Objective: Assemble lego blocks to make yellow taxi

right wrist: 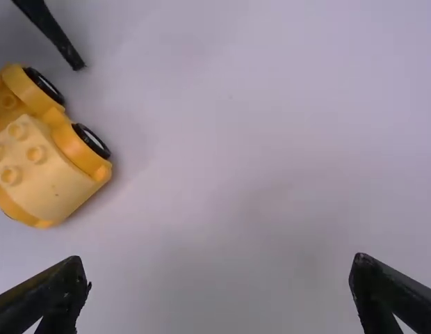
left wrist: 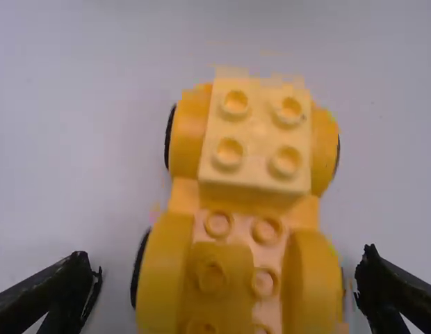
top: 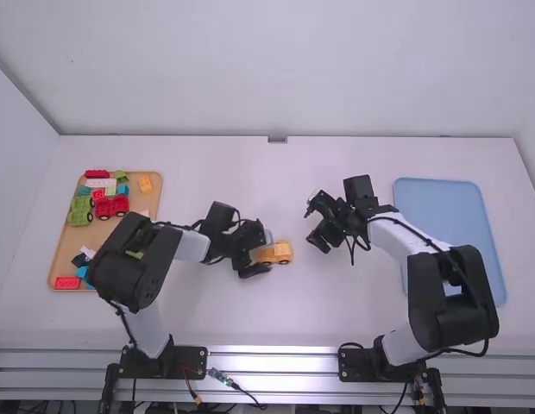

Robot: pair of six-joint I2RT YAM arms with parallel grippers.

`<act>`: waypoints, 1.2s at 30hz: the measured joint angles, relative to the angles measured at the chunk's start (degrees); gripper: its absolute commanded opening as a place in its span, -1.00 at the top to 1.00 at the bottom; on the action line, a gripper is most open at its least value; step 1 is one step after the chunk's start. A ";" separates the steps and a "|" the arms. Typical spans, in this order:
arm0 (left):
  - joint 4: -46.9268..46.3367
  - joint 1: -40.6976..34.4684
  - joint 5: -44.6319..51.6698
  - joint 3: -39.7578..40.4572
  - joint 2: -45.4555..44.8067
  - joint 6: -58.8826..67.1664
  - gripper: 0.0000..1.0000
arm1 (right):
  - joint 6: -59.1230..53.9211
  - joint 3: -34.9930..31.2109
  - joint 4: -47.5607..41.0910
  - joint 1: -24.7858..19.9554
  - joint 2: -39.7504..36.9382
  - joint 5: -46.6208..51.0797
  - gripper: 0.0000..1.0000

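High view: the left tool (top: 261,252) hides one end of a yellow toy car (top: 283,251), which rests on the smooth white worktop (top: 207,310). The left arm bends inward, its tool over the car. The right tool (top: 314,221) faces it from nearby, tips apart.

Left wrist view: the car's near end is cut off. A pale block (left wrist: 257,136) with four round studs tops the plastic body between curved wheel arches. The left tool's fingers stand apart, flanking the car without touching.

Right wrist view: the car, partly cut off, shows black wheels outside the right tool's widely parted fingers.
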 measured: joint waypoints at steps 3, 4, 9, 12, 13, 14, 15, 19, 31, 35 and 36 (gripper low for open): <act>-7.17 0.00 -2.69 1.49 -2.32 0.15 -0.98 | 0.00 0.00 0.02 0.00 0.00 0.00 -0.98; -9.53 0.00 -3.72 2.21 -3.13 0.15 -0.98 | 0.07 -0.02 0.02 0.00 0.02 0.04 -0.97; -18.75 0.00 -7.19 6.47 -6.97 0.52 -0.98 | -0.07 -0.04 0.42 -0.02 0.00 0.15 -0.98; -22.99 0.00 -10.29 9.38 -9.33 -1.01 -0.98 | 0.13 -0.04 1.09 0.00 0.00 0.15 -0.97; -24.22 0.00 -12.81 10.80 -10.36 -3.41 -0.98 | 0.17 -0.04 1.16 -0.02 0.02 0.17 -0.98; -25.11 0.00 -14.97 11.87 -10.99 -5.84 -0.98 | 0.09 -0.04 1.14 -0.02 0.00 0.22 -0.98; -26.05 0.00 -17.70 13.05 -11.61 -9.20 -0.98 | 0.11 -0.04 1.14 0.00 0.00 0.17 -0.98; -29.03 0.00 -27.91 16.48 -12.98 -22.45 -0.98 | 0.07 -0.04 1.18 0.00 0.02 0.17 -0.98; -58.31 15.47 -56.63 25.99 -13.64 -88.00 -0.98 | 0.09 -0.04 1.49 0.00 0.00 0.17 -0.97; -59.34 23.08 -55.08 25.99 -13.64 -96.32 -0.97 | 1.20 -0.04 2.86 0.00 0.00 0.20 -0.98; -59.45 24.55 -54.45 25.97 -13.64 -97.88 -0.98 | 1.66 -0.04 3.32 0.00 0.02 0.20 -0.98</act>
